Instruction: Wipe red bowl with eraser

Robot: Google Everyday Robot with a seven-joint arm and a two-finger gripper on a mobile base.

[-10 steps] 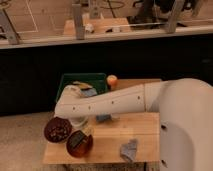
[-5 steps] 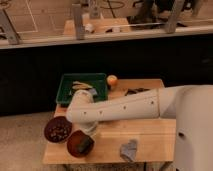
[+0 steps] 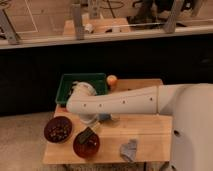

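Note:
The red bowl sits at the front left of the wooden table. The eraser, a small black block, lies tilted over the bowl's far rim and reaches into its inside. My gripper comes down from the white arm's wrist right above the bowl and is shut on the eraser. The wrist hides most of the fingers.
A dark brown bowl stands just left of the red bowl. Behind them are a green tray and an orange object. A grey-blue cloth lies front right, and a small blue sponge block sits under the forearm.
The arm has moved only a little, keeping the gripper and eraser at the red bowl. The forearm still lies across the table.

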